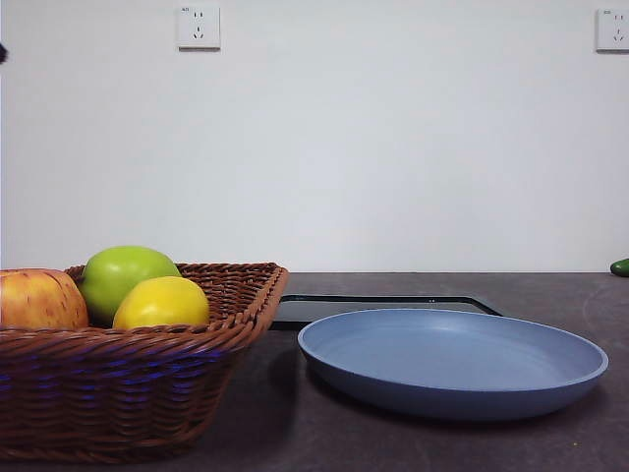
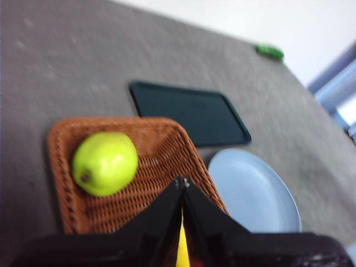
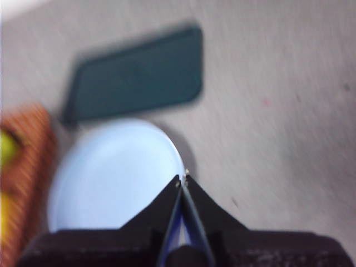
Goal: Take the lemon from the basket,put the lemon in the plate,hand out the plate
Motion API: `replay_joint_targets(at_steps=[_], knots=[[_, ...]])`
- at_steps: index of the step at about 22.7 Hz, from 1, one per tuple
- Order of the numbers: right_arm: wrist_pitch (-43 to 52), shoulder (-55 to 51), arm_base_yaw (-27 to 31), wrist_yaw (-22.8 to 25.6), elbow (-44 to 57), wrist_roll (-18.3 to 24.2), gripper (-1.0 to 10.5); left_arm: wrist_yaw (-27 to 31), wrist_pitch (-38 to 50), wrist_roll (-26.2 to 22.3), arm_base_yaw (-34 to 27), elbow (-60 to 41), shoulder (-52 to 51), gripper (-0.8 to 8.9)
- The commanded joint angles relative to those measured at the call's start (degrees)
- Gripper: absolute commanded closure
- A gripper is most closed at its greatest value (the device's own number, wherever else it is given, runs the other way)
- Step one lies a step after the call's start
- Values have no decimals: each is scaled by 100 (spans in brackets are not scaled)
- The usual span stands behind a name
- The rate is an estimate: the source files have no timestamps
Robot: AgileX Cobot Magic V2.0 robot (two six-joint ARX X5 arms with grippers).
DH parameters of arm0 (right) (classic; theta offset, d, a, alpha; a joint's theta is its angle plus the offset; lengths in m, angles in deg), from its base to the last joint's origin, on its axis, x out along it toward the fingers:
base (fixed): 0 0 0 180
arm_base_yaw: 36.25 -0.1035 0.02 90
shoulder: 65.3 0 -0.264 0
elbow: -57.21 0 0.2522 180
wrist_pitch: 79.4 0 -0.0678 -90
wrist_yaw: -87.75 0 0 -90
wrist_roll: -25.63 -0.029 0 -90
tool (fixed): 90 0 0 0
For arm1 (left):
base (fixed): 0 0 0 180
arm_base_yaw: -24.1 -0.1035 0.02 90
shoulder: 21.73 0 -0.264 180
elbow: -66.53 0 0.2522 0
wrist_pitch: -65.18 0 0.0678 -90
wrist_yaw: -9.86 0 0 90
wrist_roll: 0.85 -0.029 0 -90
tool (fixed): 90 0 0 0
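The yellow lemon (image 1: 162, 303) lies in the brown wicker basket (image 1: 128, 383) at the front left, beside a green apple and a red-yellow apple. The grey-blue plate (image 1: 452, 359) stands empty to the basket's right. My left gripper (image 2: 182, 181) hangs shut and empty above the basket (image 2: 161, 161); only a yellow sliver of the lemon (image 2: 182, 247) shows under its jaws. High over the rim of the plate (image 3: 111, 172), my right gripper (image 3: 182, 181) is also shut and empty. Only the tip of my left gripper reaches into the front view.
A green apple (image 1: 123, 275) and a red-yellow apple (image 1: 39, 300) share the basket. A flat black tray (image 1: 383, 307) lies behind the plate. A small green object (image 1: 620, 266) sits at the far right edge. A black arm tip (image 1: 2, 54) shows at the upper left.
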Motion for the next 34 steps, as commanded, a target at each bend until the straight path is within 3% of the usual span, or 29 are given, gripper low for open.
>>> replay_joint_targets(at_steps=[1, 4, 7, 14, 25, 30, 31, 34], knots=[[-302, 592, -4, -13, -291, 656, 943, -52, -415, -485, 153, 424, 385, 807], [-509, 1141, -4, -177, -411, 894, 943, 22, -986, -780, 350, 828, 754, 807], [-540, 1703, -7, -695, -413, 944, 917, 212, -1445, -960, 564, 1158, 1032, 807], [-57, 3316, -173, -898, -413, 986, 697, 345, -1491, -979, 1014, 1340, 1187, 807], [1239, 4817, -608, -1043, -411, 688, 715, 343, -1497, -977, 1084, 1340, 1187, 805], [1241, 4900, -610, -1056, -411, 625, 911, 343, -1497, -964, 1084, 1340, 1187, 800], [1239, 4898, -610, -1056, -411, 625, 944, 345, -1497, -964, 1084, 1340, 1187, 777], [1158, 4874, -605, -1056, -411, 623, 944, 402, -1497, -962, 1084, 1340, 1187, 568]])
